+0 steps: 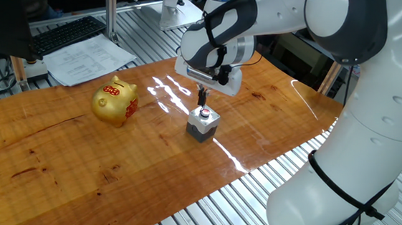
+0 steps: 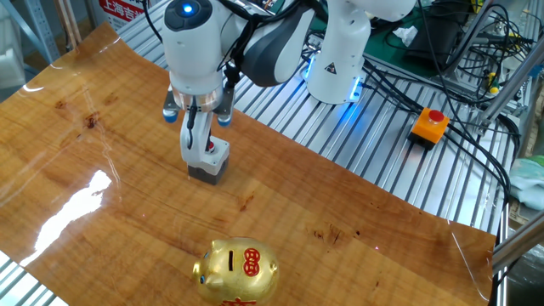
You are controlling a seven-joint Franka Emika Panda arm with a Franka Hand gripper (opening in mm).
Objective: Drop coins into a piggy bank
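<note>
Your gripper (image 1: pixel 201 98) hangs straight above the small grey block (image 1: pixel 202 124) with the red-dotted top, fingertips pointing down and just clear of it. The fingers (image 2: pixel 192 129) sit close together, but neither view shows whether a coin is pinched between them or they are simply closed on nothing, so treat the grasp as unknown.

What your next move turns on is where the piggy bank (image 1: pixel 115 102) lies from those fingertips. In one fixed view it stands well apart from them, off to the left across the bare wooden table (image 1: pixel 61 159), with the block between nothing and it: the path is open. In the other fixed view the same bank (image 2: pixel 237 270) sits toward the camera and a little right of the fingers, and you can see the coin slot (image 2: pixel 233 258) on its back as a dark line running roughly across the pig's length. If you carry a coin over, I judge you will need its edge lined up with that slot's long axis.
</note>
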